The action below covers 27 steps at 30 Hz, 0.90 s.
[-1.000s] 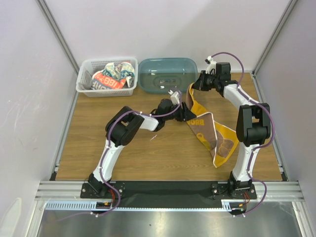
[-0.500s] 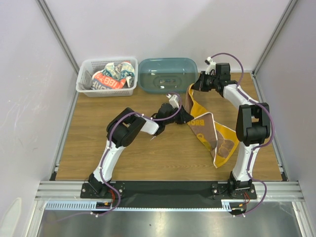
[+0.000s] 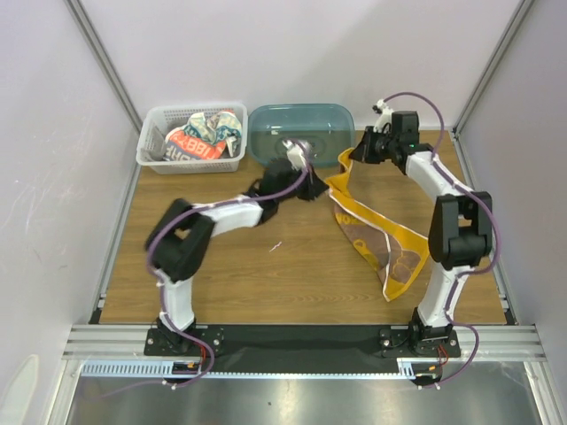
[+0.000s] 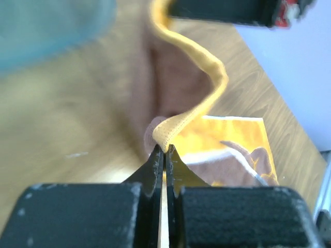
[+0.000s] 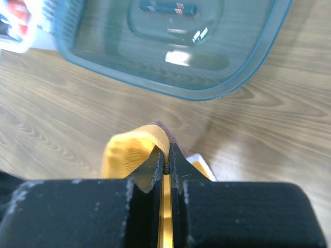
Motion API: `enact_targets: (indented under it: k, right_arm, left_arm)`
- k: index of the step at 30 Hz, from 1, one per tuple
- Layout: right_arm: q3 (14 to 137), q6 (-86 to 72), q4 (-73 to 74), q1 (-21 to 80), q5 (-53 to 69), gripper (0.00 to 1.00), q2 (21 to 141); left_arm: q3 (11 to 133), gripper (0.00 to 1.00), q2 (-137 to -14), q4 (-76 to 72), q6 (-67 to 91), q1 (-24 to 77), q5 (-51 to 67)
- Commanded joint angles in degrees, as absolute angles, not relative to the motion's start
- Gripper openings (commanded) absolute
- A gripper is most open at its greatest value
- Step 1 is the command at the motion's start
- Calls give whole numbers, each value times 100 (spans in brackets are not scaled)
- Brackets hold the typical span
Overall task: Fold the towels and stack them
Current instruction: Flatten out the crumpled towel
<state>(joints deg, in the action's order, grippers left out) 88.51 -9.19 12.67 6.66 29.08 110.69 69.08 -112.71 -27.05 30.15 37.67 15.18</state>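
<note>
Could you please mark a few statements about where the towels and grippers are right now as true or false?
1. Both the left gripper and the right gripper are shut on the brown towel. True.
2. The brown towel lies inside the teal tub. False: it is outside the tub, partly lifted, with its lower end on the table.
3. A printed towel sits crumpled in the white basket. True.
4. The brown towel is folded into a neat square. False: it is unfolded, one edge held between the grippers.
</note>
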Motion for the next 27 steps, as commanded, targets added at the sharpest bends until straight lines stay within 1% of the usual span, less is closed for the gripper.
enact_targets:
  k: [1,2,5,7,9,10,12,14,16,17,20,23,24,26,27]
  right_arm:
    - [8719,-887,1134,650,2646,0,9933]
    - [8649,-914,1108,659,2576,0,9592]
    - [8342,-1002,985,712,2418,0,9081]
    - [8166,-1002,984,808,2338,0,8597]
    - [8078,-993,1054,896,2163,0,8281]
    - [8025,-984,1150,1010,2058,0,7940]
    - [7876,-976,1248,1124,1776,0,7587]
    - [7674,-949,1283,1343,1601,0,7033]
    - [7568,-932,1309,1528,1399,0,6516]
    - [7515,-923,1353,1738,1302,0,6347]
    - [7471,-923,1468,2108,880,0,5793]
    - [7436,-984,1520,2635,712,0,5320]
    - [7418,-993,1538,2950,677,0,5222]
    - [7444,-1002,1590,3268,511,0,4994]
    - [7470,-1002,1669,3661,414,0,4940]
  left_arm:
    - [7380,0,-10126,-720,1505,3420,1477]
    - [7505,0,-10003,-355,1042,3402,1442]
    - [7761,0,-9424,647,520,3358,1249]
    - [7647,0,-8872,799,299,3349,1170]
    - [7489,0,-8475,835,308,3340,976]
    - [7366,0,-8046,844,316,3314,906]
    - [7260,0,-7623,896,343,3296,677]
    - [7111,0,-6965,923,421,3296,537]
    - [7006,0,-6559,1010,509,3296,431]
    - [6970,0,-6130,1046,588,3296,396]
    - [6856,0,-5417,1160,746,3313,448]
    - [6829,0,-4976,1353,896,3331,509]
    - [6847,0,-4714,1397,914,3357,588]
    - [6855,0,-4449,1503,1036,3384,799]
    - [6873,0,-4238,1529,1063,3401,896]
